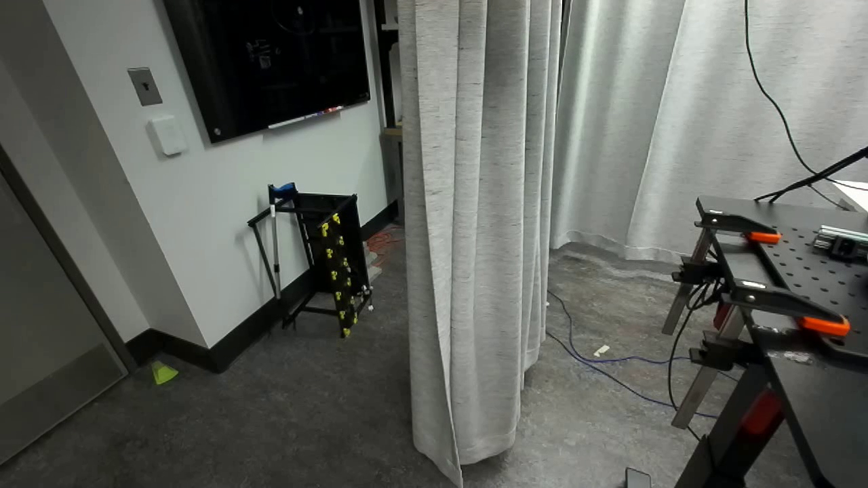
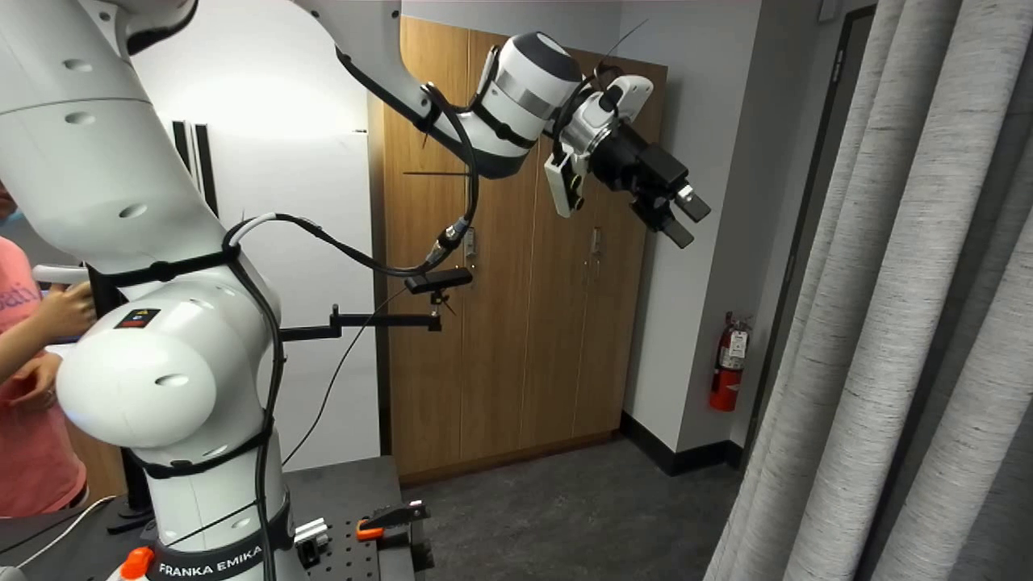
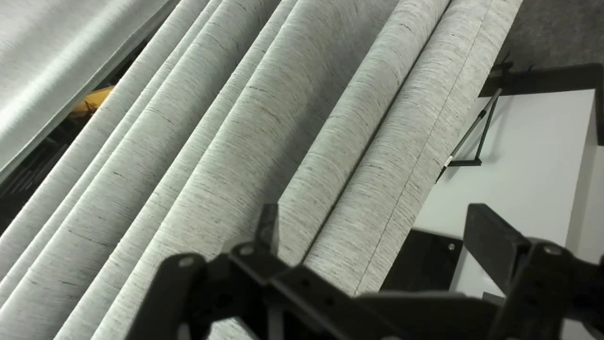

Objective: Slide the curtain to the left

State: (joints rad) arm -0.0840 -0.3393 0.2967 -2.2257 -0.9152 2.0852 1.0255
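Note:
The light grey pleated curtain hangs nearly to the floor in an exterior view, its pleats bunched together. It also fills the right side of an exterior view. In the wrist view the curtain runs diagonally, and its free edge lies between the two fingers in the picture. My gripper is raised in the air, tilted downward, left of the curtain with a visible gap. In the wrist view the gripper has its fingers wide apart with nothing held. The curtain's top is out of view.
A black workbench with orange-tipped clamps stands right of the curtain. Another pale drape hangs behind. A black frame leans near the wall under a dark board. Wooden cabinets and a fire extinguisher stand behind the arm.

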